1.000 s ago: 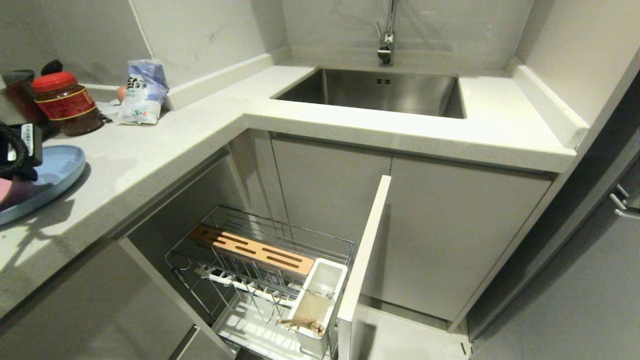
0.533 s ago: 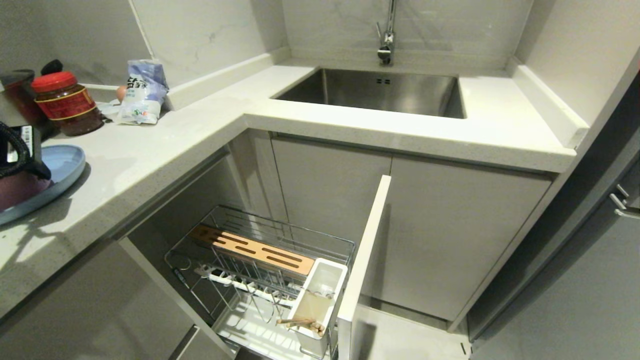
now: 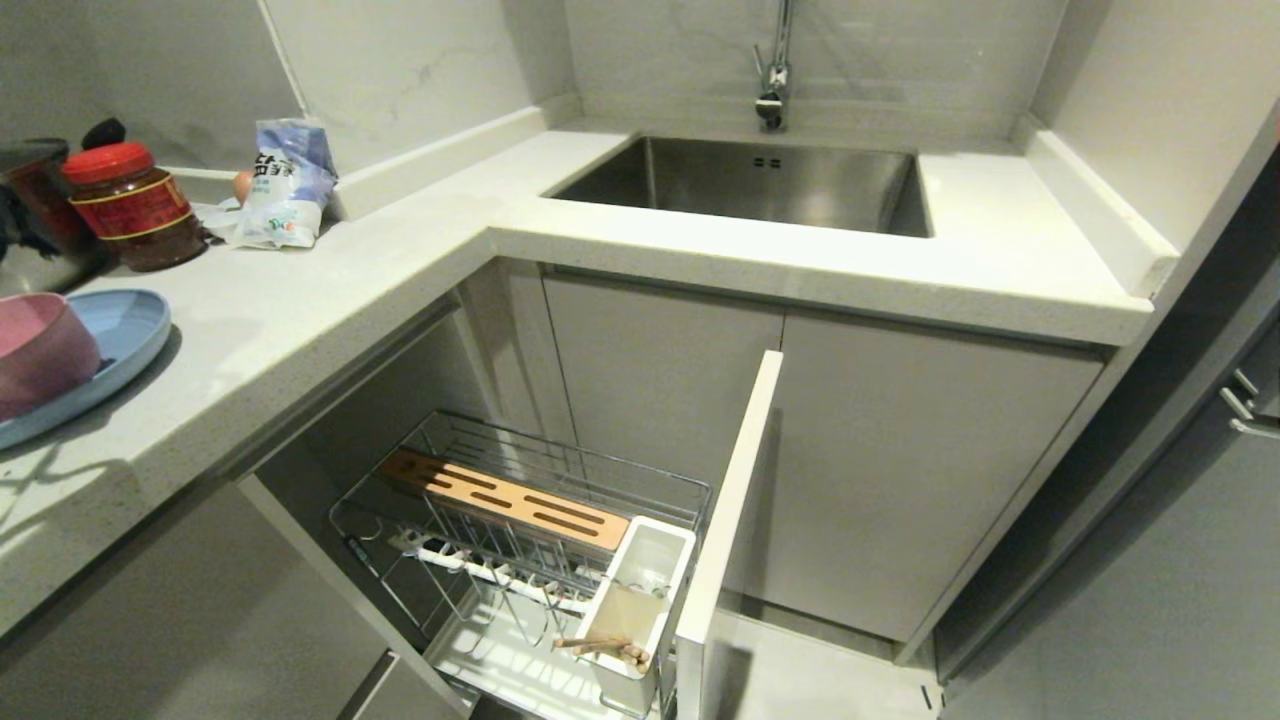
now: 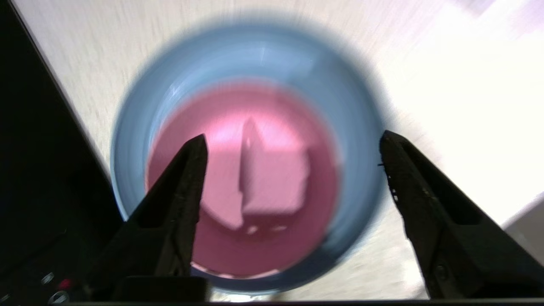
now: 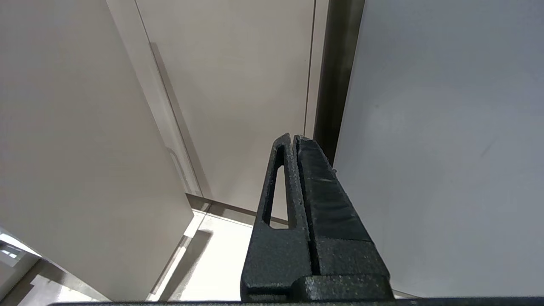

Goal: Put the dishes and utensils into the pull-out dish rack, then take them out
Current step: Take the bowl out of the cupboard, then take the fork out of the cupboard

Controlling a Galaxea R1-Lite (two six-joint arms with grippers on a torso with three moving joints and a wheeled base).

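Pink bowl seated upright on the light-blue plate, on the counter well left of the pull-out dish rack. Left gripper poised above, spread wide, holding nothing. Right gripper pressed shut, empty, down by the cabinet fronts. Chopsticks lying in the rack's white utensil cup. Bowl likely light, rigid, smooth; best pinched across the rim wall. Plate shallow, probably slippery; best taken at an overhanging edge.
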